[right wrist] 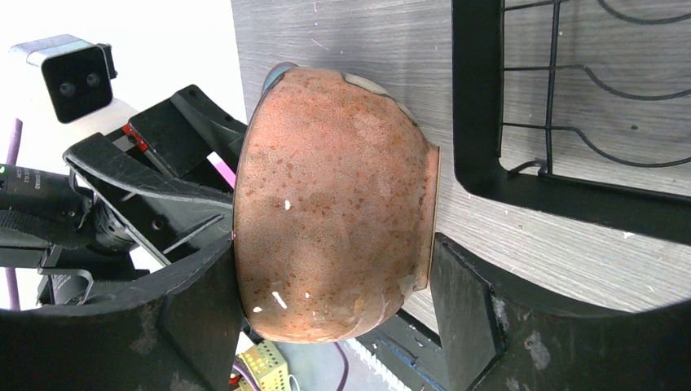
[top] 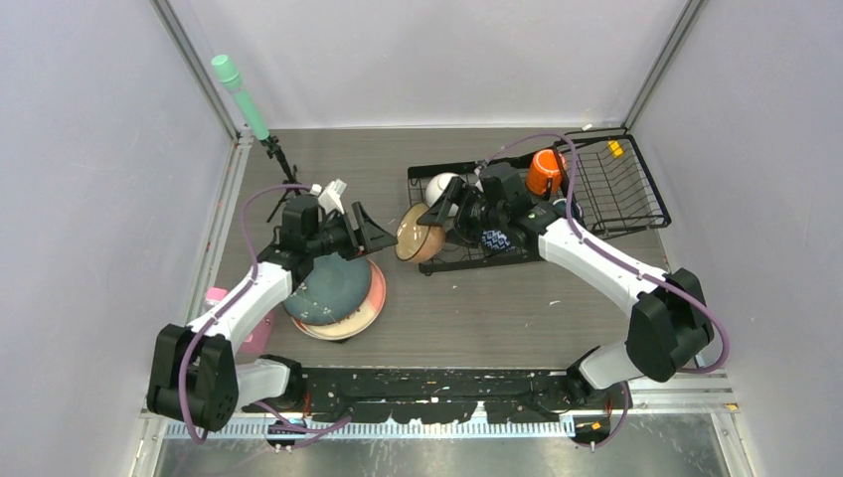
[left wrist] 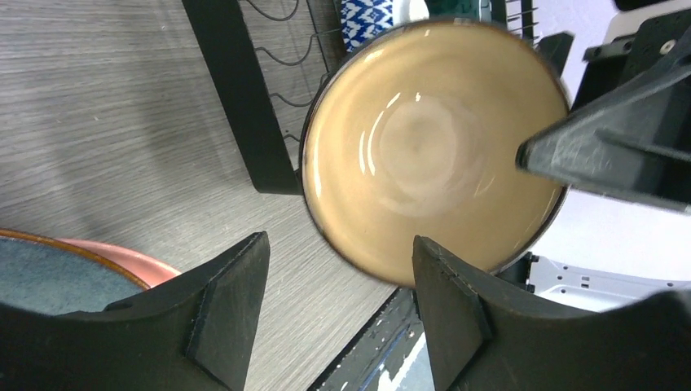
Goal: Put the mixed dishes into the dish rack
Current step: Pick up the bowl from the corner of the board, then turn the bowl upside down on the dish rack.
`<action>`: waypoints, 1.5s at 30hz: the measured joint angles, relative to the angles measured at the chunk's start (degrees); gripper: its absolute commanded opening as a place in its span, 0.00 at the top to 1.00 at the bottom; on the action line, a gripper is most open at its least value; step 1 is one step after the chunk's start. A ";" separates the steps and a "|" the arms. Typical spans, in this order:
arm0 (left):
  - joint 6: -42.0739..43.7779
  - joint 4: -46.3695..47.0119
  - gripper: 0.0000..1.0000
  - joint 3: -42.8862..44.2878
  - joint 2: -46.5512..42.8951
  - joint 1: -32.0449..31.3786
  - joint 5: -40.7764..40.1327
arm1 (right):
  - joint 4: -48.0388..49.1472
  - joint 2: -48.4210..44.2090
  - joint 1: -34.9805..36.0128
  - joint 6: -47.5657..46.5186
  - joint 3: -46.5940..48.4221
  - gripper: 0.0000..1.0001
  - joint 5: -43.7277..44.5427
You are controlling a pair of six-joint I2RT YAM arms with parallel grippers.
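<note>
The brown bowl point(top: 418, 238) hangs tilted on its side just off the left edge of the dish rack point(top: 651, 199). My right gripper point(top: 437, 227) is shut on it, a finger at its base and one at its rim; its speckled outside point(right wrist: 334, 187) fills the gap between the pads point(right wrist: 204, 301). My left gripper point(top: 386, 236) faces the bowl's tan inside point(left wrist: 432, 147) and stands open point(left wrist: 341, 244), with only tabletop between its fingers. In the rack sit an orange mug point(top: 545, 171), a white bowl point(top: 437, 187) and a blue-patterned bowl point(top: 495, 240).
A dark teal speckled bowl point(top: 333, 288) lies upside down on a pink plate point(top: 370, 306) under my left arm. A small pink cup point(top: 214, 296) stands at the left edge. A mint-green cylinder on a tripod point(top: 239, 94) rises at the back left. The rack's black frame point(left wrist: 244, 106) is close by.
</note>
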 measured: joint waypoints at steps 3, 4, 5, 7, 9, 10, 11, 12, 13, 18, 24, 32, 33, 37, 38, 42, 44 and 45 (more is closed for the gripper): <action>1.16 -1.86 0.27 0.17 -1.18 0.00 -1.05 | -2.49 0.74 -1.31 -1.51 2.67 0.72 0.76; 1.40 -2.67 0.23 0.17 -1.95 0.00 -1.51 | -3.26 1.03 -1.64 -2.16 3.54 0.72 1.07; 1.60 -3.23 0.21 0.17 -2.71 0.00 -1.95 | -4.24 1.29 -1.99 -3.02 4.68 0.72 1.64; 2.25 -4.24 0.19 0.17 -4.31 0.00 -2.95 | -6.78 1.79 -2.54 -4.92 7.15 0.72 3.08; 3.08 -5.70 0.17 0.17 -6.21 0.00 -4.31 | -9.25 2.01 -2.95 -7.08 9.25 0.72 4.68; 3.43 -6.58 0.17 0.17 -7.15 0.00 -5.11 | -10.56 2.14 -3.04 -8.00 10.23 0.72 5.49; 3.87 -7.23 0.17 0.17 -7.91 0.00 -5.88 | -11.54 2.23 -3.04 -8.92 10.97 0.72 6.19; 4.33 -8.09 0.16 0.17 -8.79 0.00 -6.75 | -12.74 2.38 -3.04 -9.90 11.78 0.72 6.99; 4.63 -8.98 0.16 0.17 -9.66 0.00 -7.72 | -14.10 2.58 -3.02 -10.82 12.72 0.72 7.80; 6.36 -13.35 0.13 -0.04 -14.10 0.00 -12.68 | -20.22 4.83 -3.02 -15.45 16.76 0.72 11.58; 7.43 -17.14 0.09 -0.96 -17.86 0.00 -17.16 | -25.49 8.13 -3.02 -19.58 20.04 0.71 15.15; 7.82 -19.85 0.07 -1.36 -19.28 0.00 -19.82 | -31.34 11.61 -3.02 -23.91 25.03 0.72 19.41; 7.89 -20.02 0.07 -1.36 -19.30 0.00 -20.00 | -31.87 11.93 -3.02 -24.35 25.55 0.72 19.96; 8.59 -20.83 0.07 -1.36 -19.39 0.00 -20.63 | -34.88 14.01 -2.49 -26.38 28.72 0.72 22.71; 8.72 -21.05 0.06 -1.36 -19.43 0.00 -20.85 | -35.67 14.84 -2.19 -26.97 29.73 0.72 23.61; 8.92 -21.77 0.06 -1.36 -19.58 0.00 -21.11 | -39.17 18.56 -0.35 -29.03 34.25 0.72 27.74; 8.98 -22.03 0.06 -1.36 -19.58 0.00 -21.22 | -40.96 20.39 0.81 -30.01 36.41 0.72 30.10; 9.05 -22.18 0.06 -1.36 -19.58 0.00 -21.27 | -41.99 21.49 1.53 -30.47 37.68 0.72 31.52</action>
